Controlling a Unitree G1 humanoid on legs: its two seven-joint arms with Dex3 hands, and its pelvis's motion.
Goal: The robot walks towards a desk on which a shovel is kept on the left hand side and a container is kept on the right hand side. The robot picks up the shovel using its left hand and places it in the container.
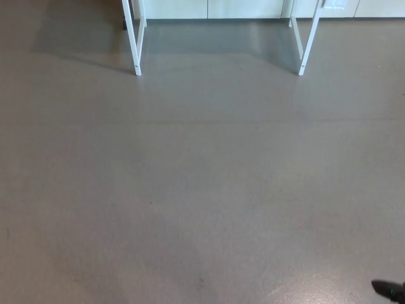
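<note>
Right hand [389, 291]: only a small black sliver at the bottom right corner of the head view, with a faint green dot on it; too little showing to tell whether spread or closed, or whether anything held. Left hand: nowhere in the frame.

Head view, otherwise: mostly bare grey floor [202, 190], dull and evenly lit, with a soft shadow across the lower middle. At the top, two white desk legs [135, 44], one on the left and one toward the right, both cut off by the upper edge. Pale cabinet fronts [209, 7] behind them along the wall. Desk top out of sight above the frame, so shovel and container both unseen; by the task sentence, presumably up on that desk, shovel to the left, container to the right, but nothing here to confirm it.

Step in hand, judging from the distance to the legs: the walk-up, with nothing grasped yet. To do it well: straight ahead, centred between the two legs or slightly left of centre, so the left arm can reach the shovel side. Short, steady paces near the end; a stop just shy of the desk edge, feet square. Then head raised enough to bring the desk top into sight before any reach.
</note>
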